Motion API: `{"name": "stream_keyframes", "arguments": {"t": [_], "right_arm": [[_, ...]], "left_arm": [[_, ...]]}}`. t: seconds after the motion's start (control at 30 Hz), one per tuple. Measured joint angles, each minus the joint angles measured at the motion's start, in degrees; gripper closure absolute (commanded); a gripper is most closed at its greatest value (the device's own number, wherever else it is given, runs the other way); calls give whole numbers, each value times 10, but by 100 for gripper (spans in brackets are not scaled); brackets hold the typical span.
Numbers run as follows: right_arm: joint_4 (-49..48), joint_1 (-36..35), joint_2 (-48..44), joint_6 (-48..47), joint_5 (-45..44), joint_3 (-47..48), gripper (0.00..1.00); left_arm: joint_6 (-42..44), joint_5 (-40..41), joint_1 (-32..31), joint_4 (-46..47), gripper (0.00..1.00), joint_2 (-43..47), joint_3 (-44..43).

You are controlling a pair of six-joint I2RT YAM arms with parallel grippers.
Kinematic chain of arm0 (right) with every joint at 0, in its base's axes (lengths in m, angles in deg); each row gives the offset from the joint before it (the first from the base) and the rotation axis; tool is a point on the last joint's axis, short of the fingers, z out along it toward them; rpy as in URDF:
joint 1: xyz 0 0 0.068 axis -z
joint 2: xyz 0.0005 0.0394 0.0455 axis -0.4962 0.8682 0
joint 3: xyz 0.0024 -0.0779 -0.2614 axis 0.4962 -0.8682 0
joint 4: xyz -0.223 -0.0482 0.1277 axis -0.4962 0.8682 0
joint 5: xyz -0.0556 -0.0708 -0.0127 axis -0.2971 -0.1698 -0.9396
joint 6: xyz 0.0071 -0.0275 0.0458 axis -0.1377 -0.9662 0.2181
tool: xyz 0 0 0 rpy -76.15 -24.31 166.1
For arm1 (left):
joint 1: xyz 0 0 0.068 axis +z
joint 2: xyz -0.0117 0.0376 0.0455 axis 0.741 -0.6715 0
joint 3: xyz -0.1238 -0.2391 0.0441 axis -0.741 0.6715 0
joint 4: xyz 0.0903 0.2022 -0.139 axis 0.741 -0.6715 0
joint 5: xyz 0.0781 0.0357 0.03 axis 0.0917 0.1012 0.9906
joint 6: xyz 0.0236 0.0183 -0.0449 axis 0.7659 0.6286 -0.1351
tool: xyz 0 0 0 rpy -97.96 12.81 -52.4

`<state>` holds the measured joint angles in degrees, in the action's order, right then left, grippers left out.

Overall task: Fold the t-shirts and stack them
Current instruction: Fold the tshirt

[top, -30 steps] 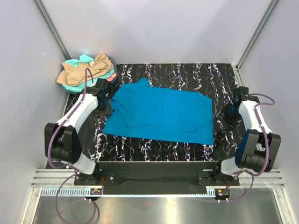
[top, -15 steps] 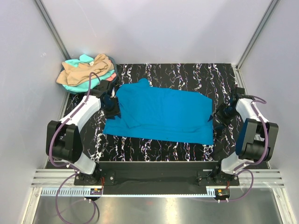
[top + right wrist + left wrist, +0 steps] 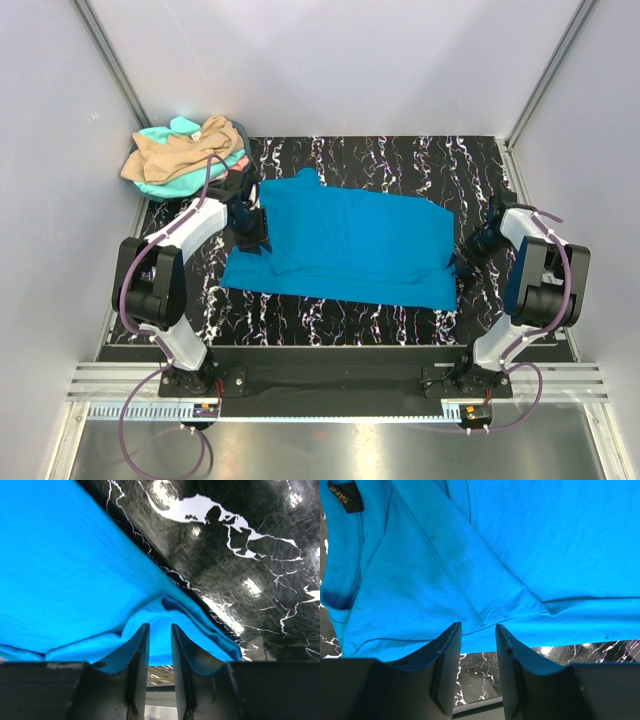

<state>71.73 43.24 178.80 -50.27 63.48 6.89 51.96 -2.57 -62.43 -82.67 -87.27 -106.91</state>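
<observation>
A bright blue t-shirt (image 3: 350,245) lies spread flat on the black marbled table (image 3: 400,160), one sleeve folded in on its left. My left gripper (image 3: 250,232) rests at the shirt's left edge. In the left wrist view this gripper (image 3: 477,627) is open, with the blue hem (image 3: 470,595) just at its tips. My right gripper (image 3: 468,255) is at the shirt's right edge. Its jaws (image 3: 160,627) stand narrow but apart, above the blue cloth (image 3: 175,605). A crumpled heap at the back left holds a tan t-shirt (image 3: 180,150) on a mint one (image 3: 160,186).
A coral-pink scrap (image 3: 240,166) peeks from under the heap, close to my left arm. Grey walls with metal posts enclose the table on three sides. A black base bar (image 3: 340,360) runs along the near edge.
Both grippers have moved slightly inward at the blue shirt's left and right edges. Their jaws have narrowed, the right one more.
</observation>
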Motion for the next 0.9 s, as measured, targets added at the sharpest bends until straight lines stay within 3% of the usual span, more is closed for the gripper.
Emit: {"name": "stream_keyframes", "arguments": {"t": [0.2, 0.27, 0.43, 0.5, 0.57, 0.67, 0.77, 0.9], "right_arm": [[-13, 0, 22, 20, 0, 0, 60], [-15, 0, 31, 25, 1, 0, 60], [-19, 0, 46, 37, 1, 0, 63], [-21, 0, 48, 41, 1, 0, 67], [-23, 0, 49, 44, 0, 0, 83], [-23, 0, 50, 49, -1, 0, 85], [-20, 0, 50, 51, -2, 0, 99], [-14, 0, 49, 54, -4, 0, 100]], "left_arm": [[7, -2, 0, -2, 56, -1, 0], [10, -3, 0, -2, 52, -1, 0], [19, -2, 0, -5, 54, -1, -1], [22, -1, 0, -10, 55, -6, -7], [24, -1, 0, -11, 56, -13, -16], [26, 0, 0, -11, 55, -20, -23], [26, 2, 0, -12, 52, -20, -25], [27, 9, 0, -15, 50, -25, -34]]}}
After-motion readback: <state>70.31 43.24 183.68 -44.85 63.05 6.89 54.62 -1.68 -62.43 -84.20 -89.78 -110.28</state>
